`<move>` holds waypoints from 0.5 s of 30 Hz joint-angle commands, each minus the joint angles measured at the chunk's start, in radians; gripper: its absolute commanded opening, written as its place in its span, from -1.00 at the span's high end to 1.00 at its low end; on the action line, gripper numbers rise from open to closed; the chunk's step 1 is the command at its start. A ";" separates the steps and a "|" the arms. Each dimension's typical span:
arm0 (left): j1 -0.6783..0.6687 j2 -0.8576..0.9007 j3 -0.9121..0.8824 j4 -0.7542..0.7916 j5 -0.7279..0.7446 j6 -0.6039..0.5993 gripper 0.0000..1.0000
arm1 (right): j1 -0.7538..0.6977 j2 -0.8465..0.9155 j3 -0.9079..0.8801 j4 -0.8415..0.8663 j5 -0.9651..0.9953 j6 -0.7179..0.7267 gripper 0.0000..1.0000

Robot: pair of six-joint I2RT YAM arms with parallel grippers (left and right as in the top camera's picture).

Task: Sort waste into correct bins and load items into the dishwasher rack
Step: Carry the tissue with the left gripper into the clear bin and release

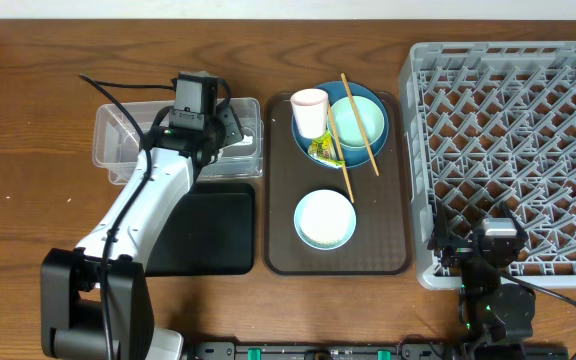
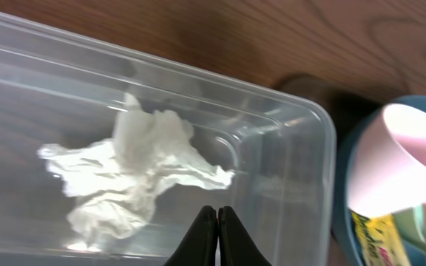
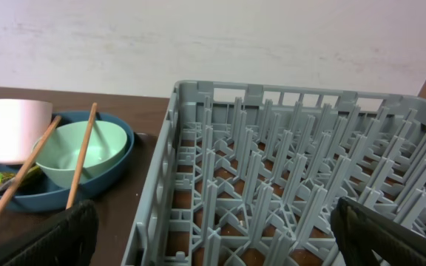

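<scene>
My left gripper (image 1: 226,128) (image 2: 217,216) is shut and empty over the right end of the clear tub (image 1: 118,140) (image 2: 302,122). The crumpled white tissue (image 2: 132,174) lies inside the tub, apart from the fingertips. The dark blue bowl (image 1: 371,100) holds the pale pink cup (image 1: 309,110) (image 2: 401,159), the mint green bowl (image 1: 358,122) (image 3: 87,151), the green-yellow wrapper (image 1: 322,150) (image 2: 376,236) and two chopsticks (image 1: 356,112). The light blue bowl (image 1: 325,218) sits nearer on the tray. My right gripper (image 1: 490,243) (image 3: 220,236) is wide open over the grey rack's (image 1: 513,130) (image 3: 287,162) front left corner. I cannot make out any rice.
The bowls stand on a brown serving tray (image 1: 388,230) between the bins and the rack. The flat black tray (image 1: 213,235) lies in front of the clear tub, partly under my left arm. Bare wooden table lies at the far left.
</scene>
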State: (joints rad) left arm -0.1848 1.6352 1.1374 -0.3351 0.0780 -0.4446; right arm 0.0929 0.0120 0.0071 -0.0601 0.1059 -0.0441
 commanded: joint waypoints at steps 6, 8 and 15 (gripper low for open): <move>-0.021 0.011 -0.004 -0.023 0.046 0.005 0.88 | -0.007 -0.003 -0.002 -0.003 0.010 0.013 -0.99; -0.034 0.012 -0.004 -0.025 0.046 0.005 0.87 | -0.006 -0.003 -0.002 -0.003 0.010 0.013 -0.98; -0.077 0.012 -0.004 -0.032 0.045 0.005 0.88 | -0.007 -0.003 -0.002 -0.003 0.010 0.013 -0.98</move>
State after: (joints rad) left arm -0.2478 1.6352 1.1374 -0.3595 0.1165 -0.4446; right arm 0.0929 0.0120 0.0071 -0.0601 0.1059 -0.0441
